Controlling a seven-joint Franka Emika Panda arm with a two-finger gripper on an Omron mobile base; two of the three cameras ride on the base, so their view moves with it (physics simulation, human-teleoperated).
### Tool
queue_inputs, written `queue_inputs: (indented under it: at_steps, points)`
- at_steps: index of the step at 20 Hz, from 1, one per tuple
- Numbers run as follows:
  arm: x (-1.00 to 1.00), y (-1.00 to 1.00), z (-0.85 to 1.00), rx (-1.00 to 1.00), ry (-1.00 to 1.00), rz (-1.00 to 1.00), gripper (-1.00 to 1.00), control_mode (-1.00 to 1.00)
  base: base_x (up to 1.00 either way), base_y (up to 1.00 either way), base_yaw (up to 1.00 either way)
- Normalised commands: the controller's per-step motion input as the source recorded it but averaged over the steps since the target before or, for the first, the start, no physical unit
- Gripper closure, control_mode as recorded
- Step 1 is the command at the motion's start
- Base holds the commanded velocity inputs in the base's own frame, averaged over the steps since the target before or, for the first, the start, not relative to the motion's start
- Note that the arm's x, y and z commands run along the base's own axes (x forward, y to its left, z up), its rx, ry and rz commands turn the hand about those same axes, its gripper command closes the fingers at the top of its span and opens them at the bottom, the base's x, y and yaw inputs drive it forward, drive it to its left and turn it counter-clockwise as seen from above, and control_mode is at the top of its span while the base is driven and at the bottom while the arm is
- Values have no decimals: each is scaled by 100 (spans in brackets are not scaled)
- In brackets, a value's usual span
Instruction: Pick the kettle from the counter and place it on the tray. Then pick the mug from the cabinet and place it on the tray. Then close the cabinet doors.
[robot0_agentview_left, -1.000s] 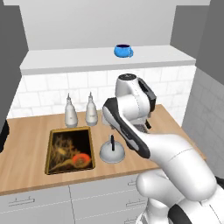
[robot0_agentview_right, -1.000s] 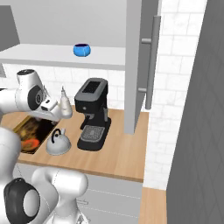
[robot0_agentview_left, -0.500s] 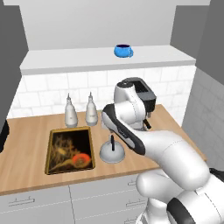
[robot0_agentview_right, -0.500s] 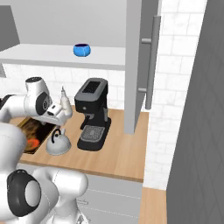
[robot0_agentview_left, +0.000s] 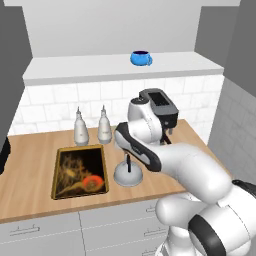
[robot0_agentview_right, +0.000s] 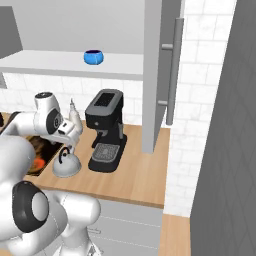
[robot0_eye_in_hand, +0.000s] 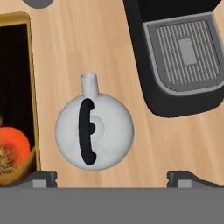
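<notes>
The kettle (robot0_eye_in_hand: 94, 131) is sitting upright on the bench (robot0_agentview_left: 30, 155), just beside the tray (robot0_agentview_left: 80, 171) and well short of the black coffee machine (robot0_agentview_right: 106, 130) on its other side. Its black loop handle (robot0_eye_in_hand: 86, 131) is running straight across the dome, with the short spout (robot0_eye_in_hand: 89, 82) pointing toward the top of the hand view.

The tool (robot0_eye_in_hand: 111, 176) is hanging above the kettle with its jaws spread wide and nothing between them; the two tips are standing far apart, one near the tray's rim and one over bare wood. The first step looks to be in hand: reaching for the kettle, not yet gripping it. The next move probably calls for sliding across so the handle falls midway between the tips, then descending and pinching the loop across its thin side.

The mug (robot0_agentview_left: 141, 58) is waiting on the cabinet (robot0_agentview_left: 125, 67) shelf above, and one of the cabinet doors (robot0_agentview_right: 160, 70) is standing open edge-on.

From the base views the arm is leaving the kettle almost wholly in view, but the tool's height above the handle is hard to judge.
</notes>
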Motion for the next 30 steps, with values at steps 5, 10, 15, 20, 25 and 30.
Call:
queue_inputs:
  at_steps: [5,10,15,20,25,30]
  points:
    - [1,14,-31,0,0,0,-100,-100,0,0,0]
    - [0,8,-29,0,0,0,-100,-100,0,0,0]
    - [3,5,-25,0,0,0,-100,-100,0,0,0]
    - [7,7,-18,0,0,0,-100,-100,0,0,0]
    - [10,1,-19,0,0,0,-100,-100,0,0,0]
    - [13,1,-17,0,0,0,-100,-100,0,0,0]
